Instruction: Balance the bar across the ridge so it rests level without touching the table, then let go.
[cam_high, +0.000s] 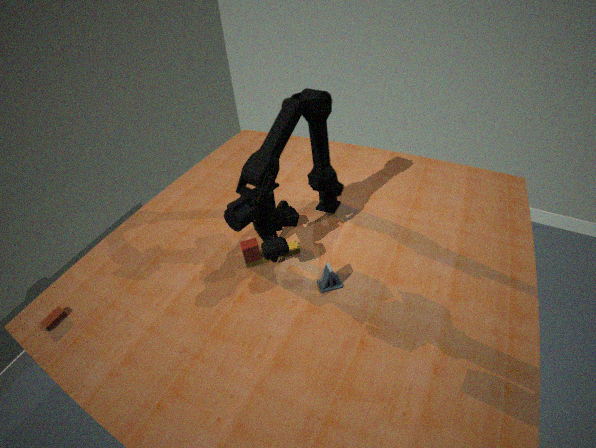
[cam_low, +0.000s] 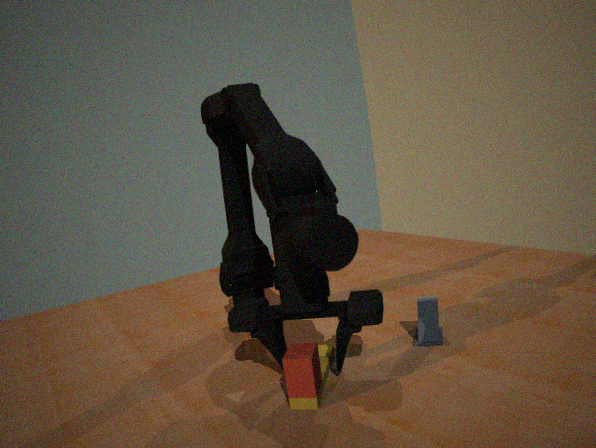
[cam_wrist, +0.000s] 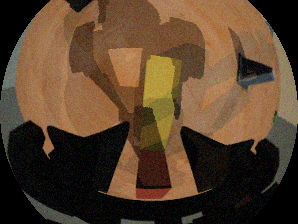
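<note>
Lying between the open gripper's (cam_high: 281, 250) (cam_low: 311, 370) (cam_wrist: 155, 127) fingers, yellow bar (cam_high: 294, 246) (cam_low: 324, 356) (cam_wrist: 159, 82).

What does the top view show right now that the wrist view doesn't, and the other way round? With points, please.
Only the top view shows the small reddish-brown block (cam_high: 56, 318) near the table's corner and the arm's raised elbow (cam_high: 316, 102).

Only the wrist view shows both of the gripper's (cam_wrist: 155, 129) fingers standing apart, with bare gaps on either side of the bar's red end.

Both show the yellow bar (cam_high: 293, 246) (cam_wrist: 159, 82) with its red block (cam_high: 250, 252) (cam_wrist: 153, 192), and the grey-blue ridge (cam_high: 330, 281) (cam_wrist: 257, 78) off to one side, the bar not on it.
</note>
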